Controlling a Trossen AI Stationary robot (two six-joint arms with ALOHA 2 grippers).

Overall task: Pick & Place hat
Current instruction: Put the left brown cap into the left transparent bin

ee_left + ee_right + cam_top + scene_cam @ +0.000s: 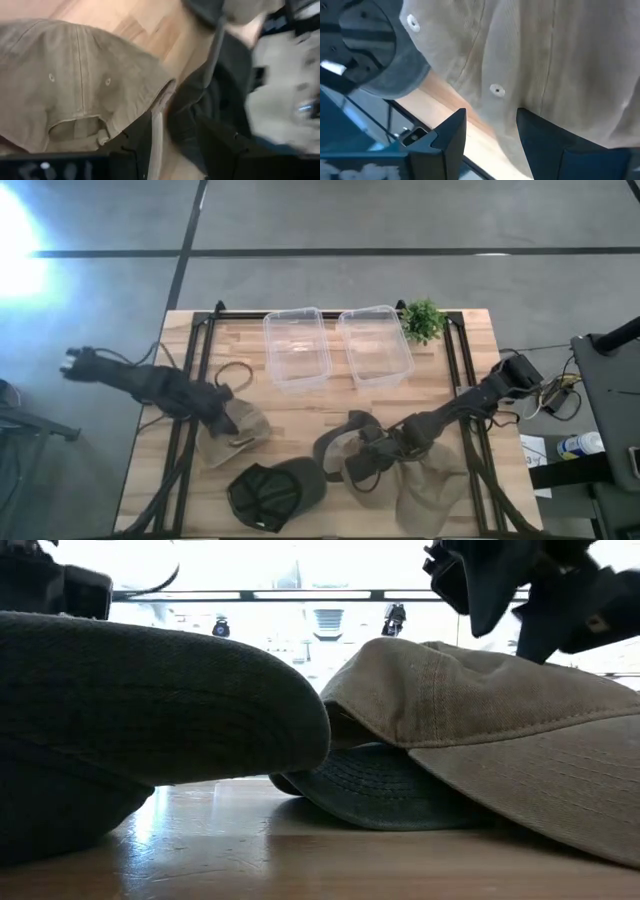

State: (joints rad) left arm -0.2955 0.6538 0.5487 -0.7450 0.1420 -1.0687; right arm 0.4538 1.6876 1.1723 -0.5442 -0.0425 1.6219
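Several caps lie on the wooden table. A tan cap (pixel 240 438) lies near the left, and my left gripper (pixel 222 412) hangs over its far-left edge. In the left wrist view the open fingers (pixel 175 150) stand over the rim beside the cap's strap opening (pixel 65 75). A black cap (pixel 270 492) lies at the near edge. A dark grey-green cap (pixel 340 445) lies at centre, partly under a second tan cap (pixel 430 490). My right gripper (pixel 385 452) is open (pixel 490 140) just above that tan cap's edge (pixel 545 60).
Two clear plastic bins (pixel 297 348) (pixel 375 343) stand at the far side, with a small green plant (pixel 422 320) beside them. A dark cord loop (pixel 235 372) hangs from my left gripper. Black frame rails (pixel 458 370) run along both table sides. Bare wood shows between bins and caps.
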